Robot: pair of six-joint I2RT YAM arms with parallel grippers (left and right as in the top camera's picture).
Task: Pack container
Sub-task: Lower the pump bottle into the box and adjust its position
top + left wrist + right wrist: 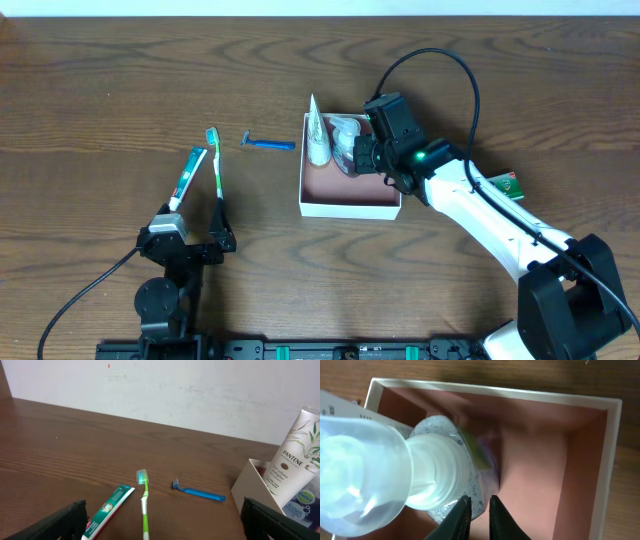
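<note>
Right gripper [479, 512] is held inside the container [350, 209] on the table [120, 100], fingers [464, 517] nearly pinched at the clear bottle [440, 470] (grasp undeterminable), presumably to seat it; left gripper [195, 236], spread wide, is parked left of it.

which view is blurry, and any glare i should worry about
Right wrist: the clear bottle, close to the lens, is soft and washed out, while the container rim behind it looks sharper. Left wrist: crisp, with the lettering on the white tube readable. Overhead: even light, no strong glare on the table.
</note>
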